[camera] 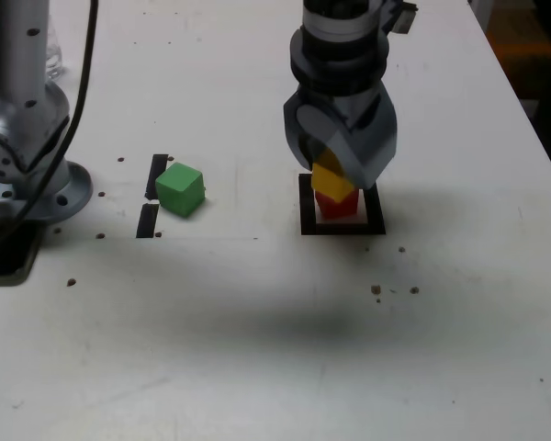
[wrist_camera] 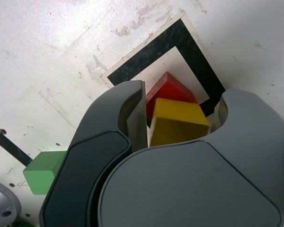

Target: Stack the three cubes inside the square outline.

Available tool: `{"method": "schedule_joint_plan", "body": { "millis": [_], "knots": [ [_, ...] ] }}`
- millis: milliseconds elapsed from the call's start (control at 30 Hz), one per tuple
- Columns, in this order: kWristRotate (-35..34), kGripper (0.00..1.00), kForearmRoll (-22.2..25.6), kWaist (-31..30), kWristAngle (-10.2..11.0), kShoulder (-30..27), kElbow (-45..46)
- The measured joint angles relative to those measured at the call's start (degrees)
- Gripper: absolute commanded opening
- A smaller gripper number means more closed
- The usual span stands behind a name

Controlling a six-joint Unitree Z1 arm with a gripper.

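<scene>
Wrist view shows the yellow cube (wrist_camera: pixel 179 124) sitting on the red cube (wrist_camera: pixel 169 92) inside the square outline (wrist_camera: pixel 154 49), turned a little against it. The tool (wrist_camera: pixel 177 125) stands around the yellow cube, its jaws slightly apart; whether the pads touch it, I cannot tell. I judge it is letting go. The green cube (camera: pixel 181 188) waits on the counter (camera: pixel 257 367), well apart, beside two black strips (camera: pixel 152 197). No writing is readable.
</scene>
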Motion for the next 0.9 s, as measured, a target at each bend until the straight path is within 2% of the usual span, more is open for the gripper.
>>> {"method": "schedule_joint_plan", "body": {
  "millis": [433,733,900],
  "knots": [
    [0.0,0.63,-0.9,0.9,2.0,-0.5,0.4],
    [-0.1,0.65,2.5,2.3,5.1,-7.9,0.7],
    [-0.2,0.67,4.9,3.4,5.6,-13.0,4.0]
  ]
}}
